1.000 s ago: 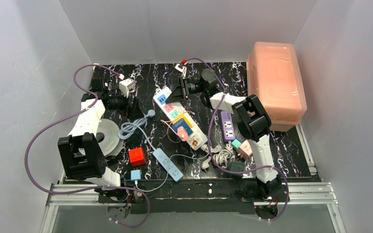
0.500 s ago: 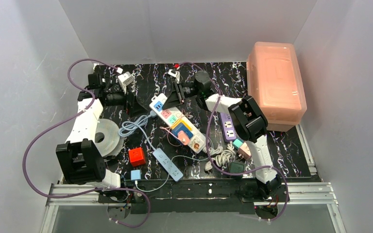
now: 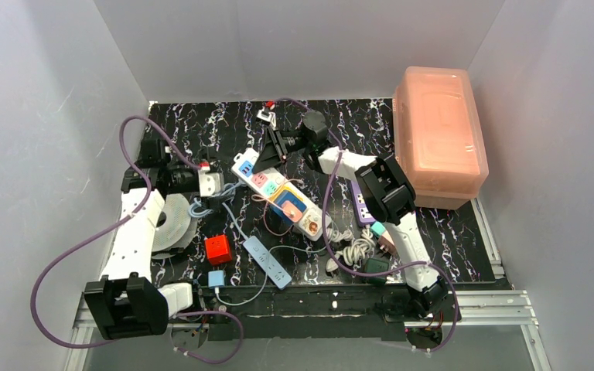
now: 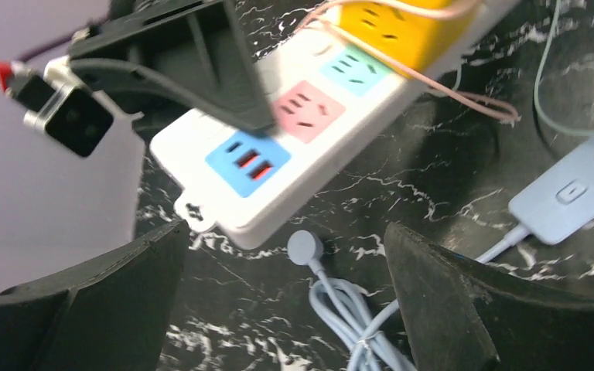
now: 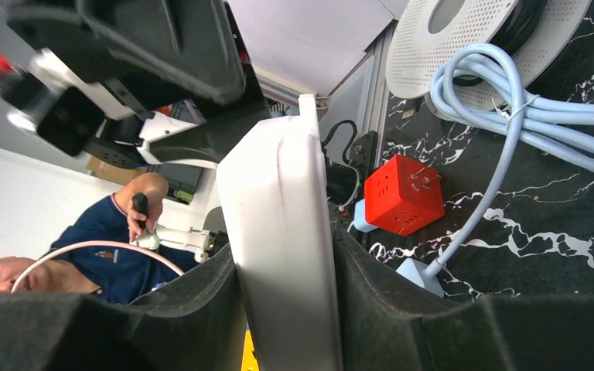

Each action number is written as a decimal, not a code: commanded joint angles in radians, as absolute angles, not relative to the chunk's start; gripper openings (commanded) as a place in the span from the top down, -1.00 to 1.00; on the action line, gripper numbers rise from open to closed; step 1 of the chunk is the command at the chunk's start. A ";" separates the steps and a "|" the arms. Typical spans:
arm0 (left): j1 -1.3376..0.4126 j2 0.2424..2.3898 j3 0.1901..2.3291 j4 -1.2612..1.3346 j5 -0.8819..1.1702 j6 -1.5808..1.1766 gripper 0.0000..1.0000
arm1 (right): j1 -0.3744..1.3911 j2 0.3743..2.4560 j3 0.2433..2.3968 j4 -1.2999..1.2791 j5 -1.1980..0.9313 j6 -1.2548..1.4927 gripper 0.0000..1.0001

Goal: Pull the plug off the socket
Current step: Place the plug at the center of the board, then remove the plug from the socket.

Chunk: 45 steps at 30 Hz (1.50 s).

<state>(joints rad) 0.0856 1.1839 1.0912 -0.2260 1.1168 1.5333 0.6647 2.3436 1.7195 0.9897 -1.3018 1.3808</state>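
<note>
Since the earlier frame, the left claw (image 4: 285,239) has mainly turned about close to the socket (image 3: 272,185) and still sits just beside its blue-faced end, while that end has shifted slightly leftward together with the right claw (image 5: 285,255). We find the socket lying diagonally on the bench (image 3: 224,127), a long white body with a row of pastel outlet faces. We read the right claw as clamped on the socket's blue-faced end, the white body filling the gap between both pads (image 5: 162,325); whether that end is lifted we cannot tell. We read the left claw as spread wide with nothing between its fingers (image 4: 448,301). We take the plug (image 3: 291,202) to be the yellow block seated near the middle of the socket; a thin pinkish cord (image 4: 464,97) loops around it. We judge the plug to be light, rigid moulded plastic with smooth, fairly slippery sides, retained only by prong friction. We would take hold across two opposite side walls, low, close to the socket face, and draw straight away from that face. We would not pull by the cord: it is soft and will only stretch or slip. We expect the socket, also light, to rise with the plug unless it is held, and a hold at one end alone may let it pivot.
</note>
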 commanded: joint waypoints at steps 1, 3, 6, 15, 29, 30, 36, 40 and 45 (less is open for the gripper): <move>0.085 1.126 0.996 -0.282 1.211 1.965 -0.96 | 0.652 2.364 1.848 1.086 -1.293 1.696 0.97; 0.068 1.102 0.913 -0.124 1.213 2.018 -0.96 | 0.652 2.396 1.903 1.153 -1.290 1.795 0.97; 0.021 1.097 0.780 0.321 1.193 1.894 -0.97 | 0.653 2.426 1.950 1.204 -1.284 1.889 0.97; -0.070 1.132 0.729 0.434 1.220 2.104 -0.96 | 0.677 2.412 1.957 1.188 -1.283 1.922 0.97; -0.145 1.114 0.756 0.171 1.246 2.418 -0.69 | 0.700 2.461 2.041 1.204 -1.214 2.051 0.97; -0.147 1.116 0.753 0.175 1.241 2.421 -0.61 | 0.701 2.458 2.035 1.192 -1.209 2.040 0.97; -0.156 1.115 0.753 0.177 1.224 2.430 -0.27 | 0.711 2.457 2.016 1.174 -1.200 2.033 0.97; -0.155 1.112 0.755 0.221 1.187 2.394 -0.25 | 0.716 2.439 1.952 1.254 -1.205 2.087 0.97; -0.147 1.141 0.790 0.232 1.164 2.419 -0.35 | 0.721 2.429 1.881 1.392 -1.183 2.224 0.97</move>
